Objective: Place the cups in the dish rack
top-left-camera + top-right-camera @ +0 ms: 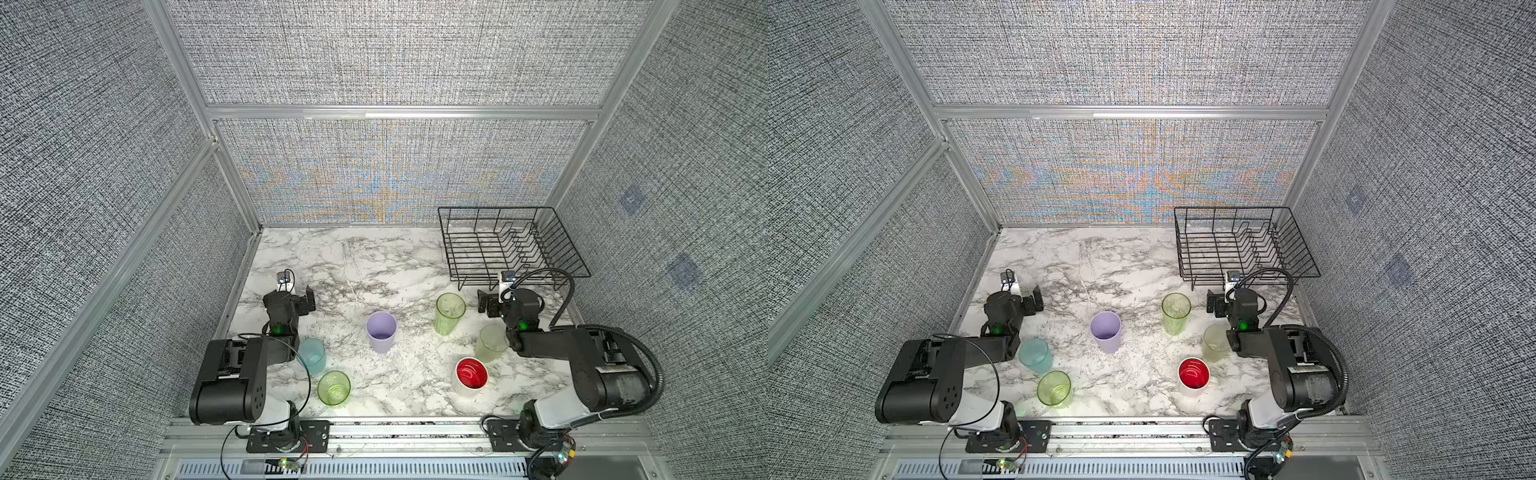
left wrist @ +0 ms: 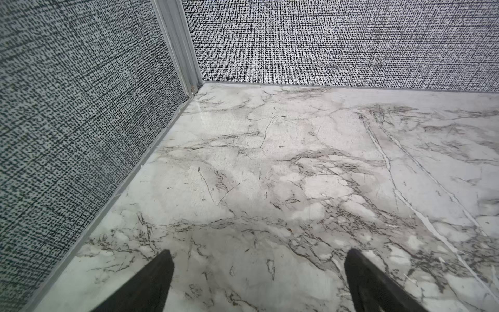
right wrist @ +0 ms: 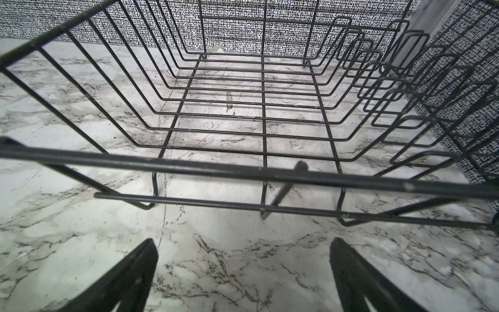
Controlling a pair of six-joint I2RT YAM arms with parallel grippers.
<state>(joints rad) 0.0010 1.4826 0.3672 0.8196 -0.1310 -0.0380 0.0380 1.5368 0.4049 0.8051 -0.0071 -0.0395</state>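
Six cups stand upright on the marble table in both top views. They are a lilac cup point(image 1: 381, 332), a tall green cup point(image 1: 449, 313), a frosted pale cup point(image 1: 491, 343), a white cup with a red inside point(image 1: 471, 374), a light blue cup point(image 1: 311, 355) and a short green cup point(image 1: 333, 387). The black wire dish rack point(image 1: 482, 249) sits empty at the back right. My left gripper point(image 2: 258, 252) is open over bare marble, facing the back left corner. My right gripper point(image 3: 243, 240) is open just in front of the dish rack's near rim point(image 3: 216, 168).
Fabric walls with aluminium posts point(image 2: 178, 43) close the table on three sides. My right forearm point(image 1: 540, 336) lies against the frosted cup, and my left forearm point(image 1: 286, 345) lies beside the blue cup. An aluminium rail point(image 1: 395, 432) runs along the front edge.
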